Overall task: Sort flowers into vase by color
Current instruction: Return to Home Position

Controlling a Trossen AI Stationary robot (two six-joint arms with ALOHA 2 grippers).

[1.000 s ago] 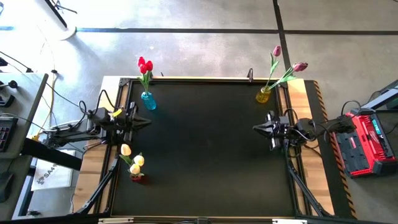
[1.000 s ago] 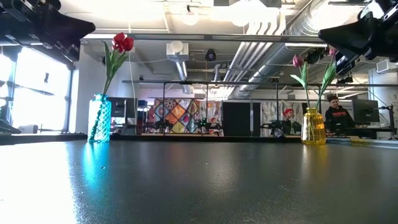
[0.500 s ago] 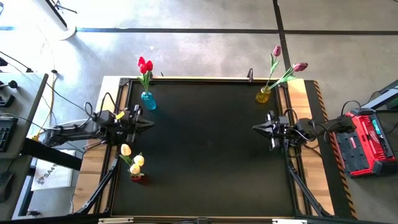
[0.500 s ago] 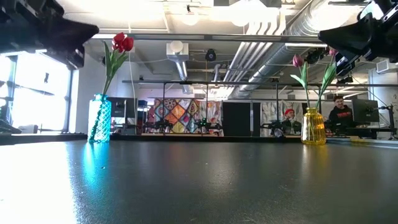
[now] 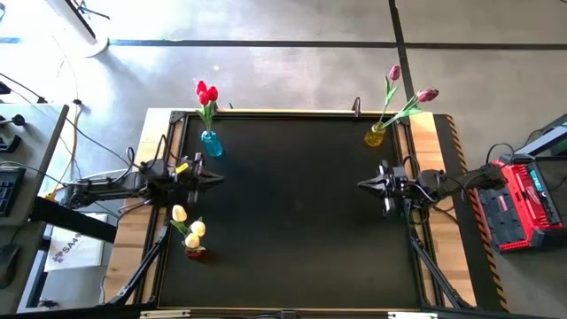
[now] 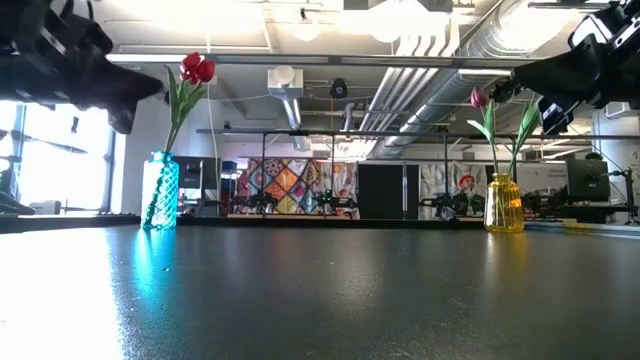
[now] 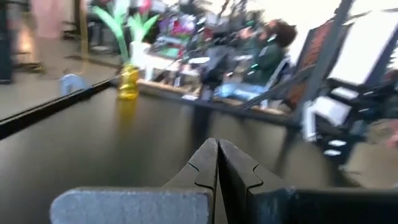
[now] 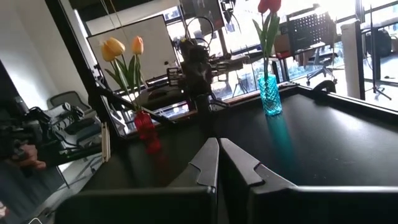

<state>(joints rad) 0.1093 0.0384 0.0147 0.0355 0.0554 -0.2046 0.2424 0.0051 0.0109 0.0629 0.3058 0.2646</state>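
High view: black matte table (image 5: pixel 292 221). Red artificial tulips (image 5: pixel 206 92) stand in a teal ribbed glass vase (image 5: pixel 211 143) at the far left corner. Pink-magenta artificial tulips (image 5: pixel 427 94) stand in a yellow glass vase (image 5: pixel 375 136) at the far right corner. Cream-yellow artificial tulips (image 5: pixel 188 229) stand in a small red vase (image 5: pixel 194 252) on the left edge. Left gripper (image 5: pixel 217 177) is between the two left vases, and right gripper (image 5: pixel 361 184) is near the yellow vase. Both point inward.

Low view: the teal and yellow vases are upright, with the arms above them.

Left wrist view: fingers pressed together, holding nothing.

Right wrist view: fingers likewise together and empty.
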